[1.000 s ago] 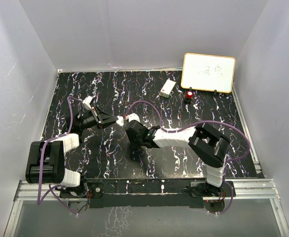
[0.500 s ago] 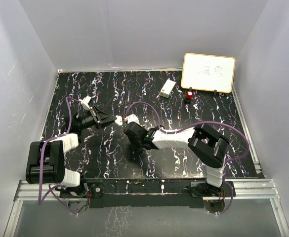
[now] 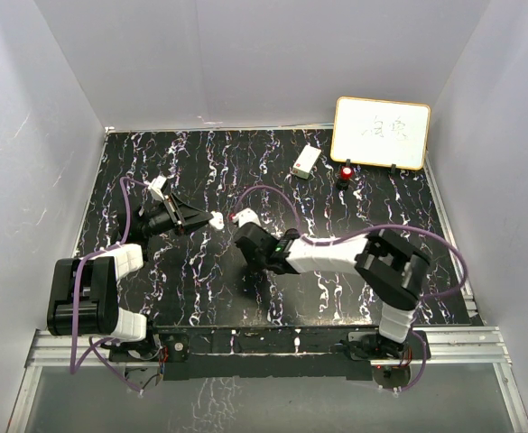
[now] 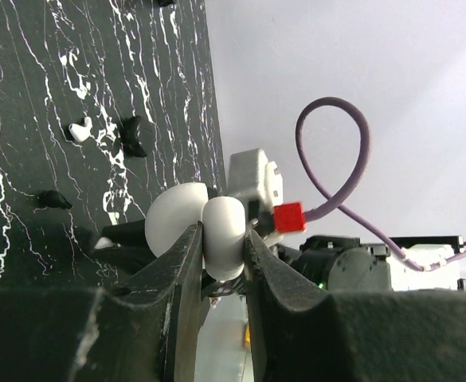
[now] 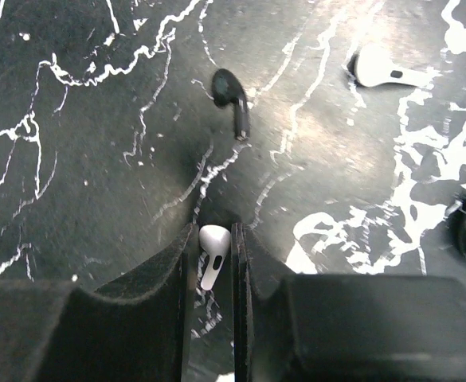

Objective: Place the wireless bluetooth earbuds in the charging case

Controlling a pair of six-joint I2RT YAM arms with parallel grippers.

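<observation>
White plastic draws the eye first: a white earbud (image 5: pixel 213 256) is pinched between the jaws of the right gripper (image 5: pixel 213 232), low over the marbled table (image 5: pixel 73 159) (its stem points back toward the wrist). The left gripper (image 4: pixel 221 239) is clamped tight on the charging case (image 4: pixel 175 219), a rounded white shell held close to where the right arm is working. A second white earbud (image 5: pixel 380 70) and a black earbud (image 5: pixel 231 94) lie loose on the table, and the left wrist view shows a second black earbud (image 4: pixel 53 199) lying apart. From here I can't see into the case, so I cannot tell whether anything sits inside. By my reckoning the job is barely begun: one bud gripped, three to fetch, likely all four to seat.
</observation>
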